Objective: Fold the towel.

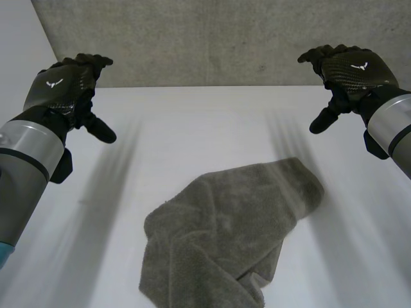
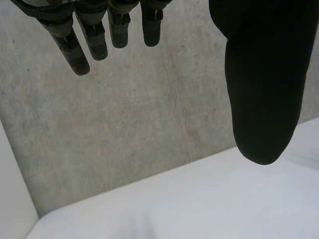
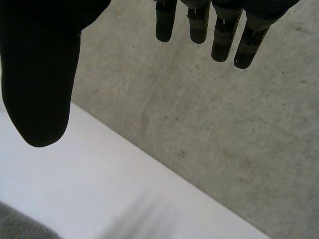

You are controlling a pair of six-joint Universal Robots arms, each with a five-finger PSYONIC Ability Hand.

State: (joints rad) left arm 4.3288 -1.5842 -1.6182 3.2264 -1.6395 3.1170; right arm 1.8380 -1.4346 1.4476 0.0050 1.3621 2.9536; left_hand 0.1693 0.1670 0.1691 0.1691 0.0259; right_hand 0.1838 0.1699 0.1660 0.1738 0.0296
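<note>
- A grey concrete wall (image 1: 212,38) stands behind the far edge of the work area and runs across the head view.
- The white bench (image 1: 192,128) stretches from that wall toward the camera, and most of its surface is bare.
- The towel (image 1: 225,237), grey and fluffy, lies crumpled on the bench at the near middle, a little toward the robot's right. It is unfolded and sits in a loose heap, with one rounded lobe reaching toward the right side and a doubled-over flap at its near edge. A corner of it also shows under the thumb in the right wrist view.
- The left arm (image 1: 26,160) comes in at the robot's left and the right arm (image 1: 392,122) at its right, both raised above the bench.
- The left hand (image 1: 64,86) hangs in the air well apart from the towel. Its fingers (image 2: 75,45) are straight and spread, the thumb (image 2: 264,89) stands away from them, and it holds nothing.
- The right hand (image 1: 353,67) hangs likewise, well apart from the towel, with its fingers straight and apart from the thumb, and it is empty.
</note>
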